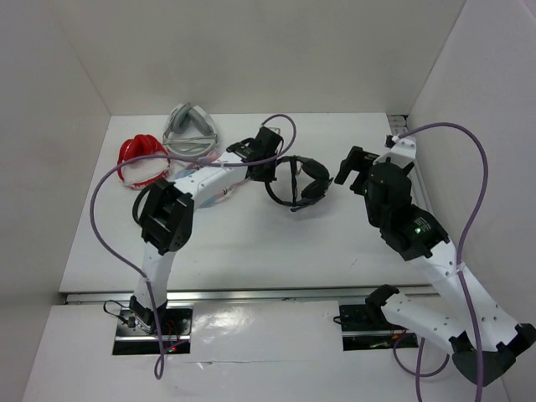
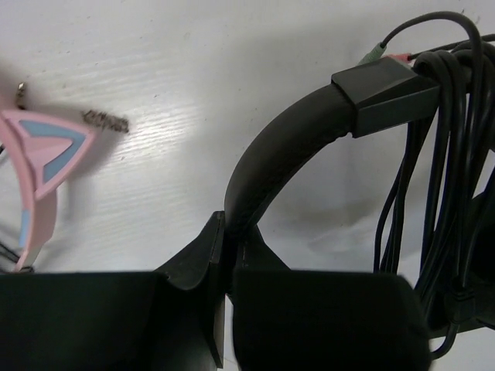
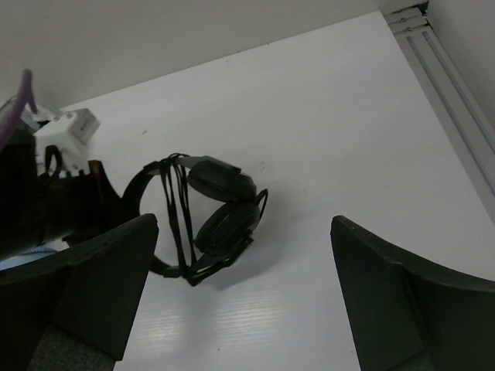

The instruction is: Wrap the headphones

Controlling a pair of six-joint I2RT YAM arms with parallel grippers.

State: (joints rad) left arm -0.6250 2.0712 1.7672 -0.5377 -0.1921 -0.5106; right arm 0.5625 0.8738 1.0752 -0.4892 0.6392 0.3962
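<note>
The large black headphones (image 1: 299, 182) are held above the white table at centre, ear cups folded together towards the right. Their thin black cable (image 2: 445, 193) is looped several times round the band, with the plugs near the band's slider. My left gripper (image 1: 271, 170) is shut on the headband (image 2: 286, 147), the band pinched between its jaws (image 2: 228, 232). My right gripper (image 1: 346, 172) is open and empty, just right of the headphones and apart from them. In the right wrist view the headphones (image 3: 220, 212) lie ahead of the open gripper (image 3: 240, 297).
Red headphones (image 1: 142, 159) and grey headphones (image 1: 191, 130) lie at the back left. A pink-and-blue pair (image 2: 46, 154) lies left of my left gripper. White walls enclose the table, and a metal rail (image 3: 448, 85) runs along its right edge.
</note>
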